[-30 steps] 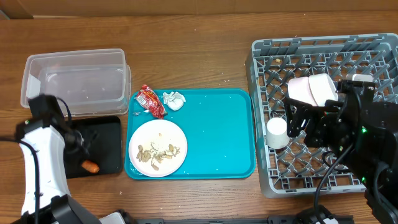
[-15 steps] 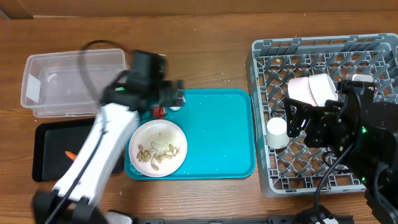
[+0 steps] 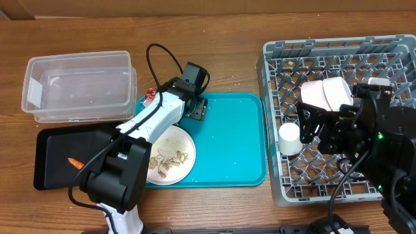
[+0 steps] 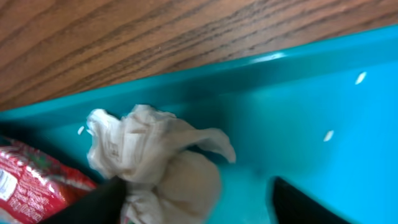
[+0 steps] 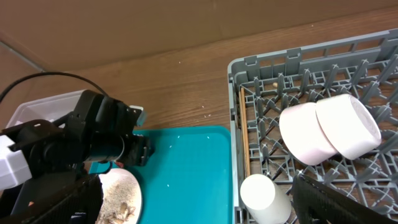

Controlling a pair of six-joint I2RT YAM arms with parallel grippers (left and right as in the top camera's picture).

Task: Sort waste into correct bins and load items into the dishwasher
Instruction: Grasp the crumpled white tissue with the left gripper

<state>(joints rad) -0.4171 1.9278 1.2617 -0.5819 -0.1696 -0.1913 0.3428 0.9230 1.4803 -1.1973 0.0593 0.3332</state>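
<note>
My left gripper [image 4: 196, 186] is down at the far corner of the teal tray [image 4: 323, 93], jaws apart at a middling width. The paper ball [image 4: 155, 158] sits between the fingers [image 4: 99, 202]. One finger looks to be against it; the other stands clear with bare tray between, so nothing is clamped. The wrapper [image 4: 34, 186] lies just outside the finger nearest the ball, touching or almost touching the ball. The tray's rim and the wooden table [image 4: 124, 37] are just ahead of the fingertips.

From overhead, the plate [image 3: 185, 140] with the scraps [image 3: 166, 161] lies behind that gripper, back along the arm and partly under it. The black tray [image 3: 58, 146] is further back and off to the side, with the carrot [image 3: 75, 162] on it. The tub [image 3: 78, 84] is level with the gripper on that same side, near but apart.

My right gripper [image 5: 196, 199] hangs over the rack [image 5: 373, 50] with jaws as wide as they go, holding nothing. Two bowls [image 5: 305, 137] lie tipped on their sides in the rack, ahead of one finger and touching each other. A white cup [image 5: 264, 196] stands in the rack just inside that same finger. The chopsticks [image 5: 245, 134] lie along the rack's near wall, between the bowls and the teal tray.
</note>
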